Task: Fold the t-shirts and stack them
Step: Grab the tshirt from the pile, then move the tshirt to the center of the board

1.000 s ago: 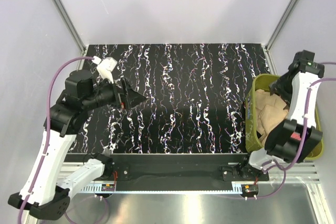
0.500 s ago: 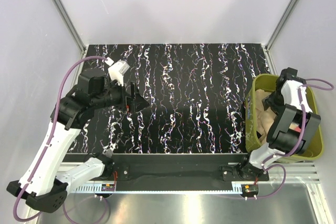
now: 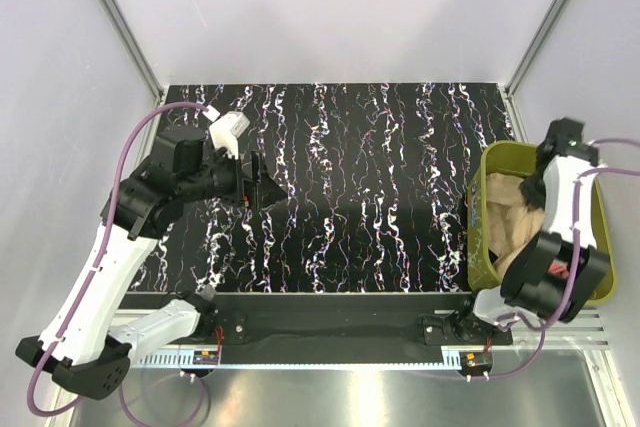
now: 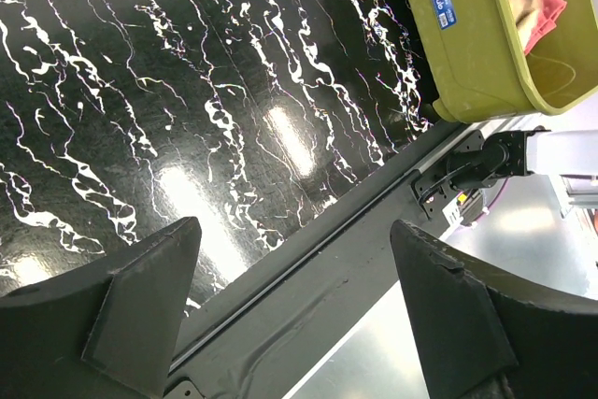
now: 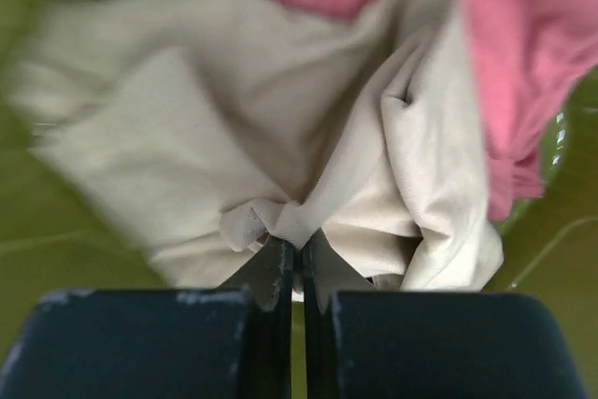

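A tan-beige t-shirt [image 3: 508, 219] lies crumpled in the olive-green bin [image 3: 482, 247] at the table's right edge. In the right wrist view the beige t-shirt [image 5: 234, 147] fills the middle, with a salmon-red t-shirt [image 5: 523, 35] bunched behind and to its right. My right gripper [image 5: 301, 248] is shut, pinching a small fold of the beige cloth between its fingertips. From above, the right gripper [image 3: 533, 193] reaches down into the bin. My left gripper [image 3: 268, 190] hovers over the left part of the table, open and empty; the left gripper [image 4: 294, 231] has wide jaws.
The black marbled table top [image 3: 370, 177] spreads between the arms. The left wrist view shows the bin [image 4: 467, 53], a corner of salmon-red cloth [image 4: 545, 14] inside it and the metal front rail [image 4: 308, 296]. White walls enclose the table.
My right gripper went from open to shut on the beige t-shirt inside the bin. The left arm shifted slightly right over the table, its jaws still wide.
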### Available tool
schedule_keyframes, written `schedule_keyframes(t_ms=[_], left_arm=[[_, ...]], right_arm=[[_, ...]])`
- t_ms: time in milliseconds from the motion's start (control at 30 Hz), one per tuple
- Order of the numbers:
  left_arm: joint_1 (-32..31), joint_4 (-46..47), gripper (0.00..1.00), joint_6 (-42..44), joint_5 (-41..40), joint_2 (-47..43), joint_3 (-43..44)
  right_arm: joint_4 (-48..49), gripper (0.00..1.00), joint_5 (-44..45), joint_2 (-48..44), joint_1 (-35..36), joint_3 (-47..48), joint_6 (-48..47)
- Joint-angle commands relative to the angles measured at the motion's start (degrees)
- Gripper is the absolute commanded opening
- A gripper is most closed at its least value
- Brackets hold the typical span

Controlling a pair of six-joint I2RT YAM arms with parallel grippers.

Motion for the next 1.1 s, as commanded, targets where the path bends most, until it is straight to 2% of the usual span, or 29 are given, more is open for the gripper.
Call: schedule_keyframes(t_ms=[0,100,133,167,200,300,333,367,467,533,633,733,833,867,933,967,1033,1067], left_arm=[[-0.5,1.04,0.88,-1.47,-1.44,0.35,2.36],[-0.77,0.87,0.92,-2.44,-2.24,0.62,2.0],[-0.86,0.69,0.97,-2.79,-2.16,0.7,1.92],[-0.86,0.69,0.99,-3.06,-1.98,0.71,1.65],[-0.77,0.6,0.99,-3.41,-1.63,0.71,1.56],[-0.77,0.6,0.99,-4.37,-1.8,0.44,1.48],[-0.77,0.6,0.99,-4.64,-1.98,0.27,1.74],[-0.59,0.69,0.99,-4.99,-2.33,0.18,1.74],[-0.33,0.6,0.99,-6.31,-3.64,-0.26,2.26],[-0.15,0.69,0.99,-6.84,-4.87,-0.96,2.7],[0.2,0.78,0.99,-7.89,-7.77,-2.01,3.75],[0.55,0.78,0.99,-9.38,-10.15,-2.98,4.98],[0.64,0.78,0.99,-10.88,-11.64,-3.86,5.95],[0.81,0.69,0.99,-11.32,-12.26,-4.3,5.87],[0.73,0.78,0.99,-12.46,-13.14,-5.44,5.43],[0.81,0.6,0.99,-12.81,-14.19,-5.79,5.17],[0.81,0.51,0.99,-13.43,-15.16,-6.93,4.56],[0.9,0.51,0.99,-13.95,-16.38,-7.11,4.29]], right_arm=[[-6.68,0.0,1.9,-7.39,0.03,13.65,1.66],[-9.15,0.0,0.84,-9.07,0.03,27.0,1.66],[-9.42,0.0,-0.99,-8.89,0.03,30.78,1.31],[-9.6,0.0,-2.31,-8.11,0.03,38.48,1.22],[-9.43,0.0,-3.98,-7.49,0.12,42.3,1.05],[-7.15,0.0,-12.67,-4.33,0.03,57.06,2.79],[-6.53,0.0,-19.05,-3.01,0.03,60.75,5.15],[-5.74,0.0,-23.11,-0.04,0.03,68.27,6.57],[4.06,0.0,-36.75,4.2,0.91,77.81,14.29],[10.41,0.0,-44.32,5.52,2.13,79.68,20.97],[24.21,0.0,-51.78,5.79,5.55,77.94,31.06],[27.05,0.0,-52.95,5.09,11.44,73.9,33.65],[27.57,0.0,-51.9,0.8,22.41,61.36,32.25],[28.45,0.0,-51.37,-0.53,28.62,52.79,31.81],[30.91,0.0,-50.4,-4.38,34.55,43.87,31.45],[32.83,0.02,-50.49,-5.54,39.45,35.13,31.11],[32.94,0.04,-52.33,-8.52,42.65,27.08,29.0],[32.85,0.12,-53.55,-9.67,43.62,18.43,28.99]])
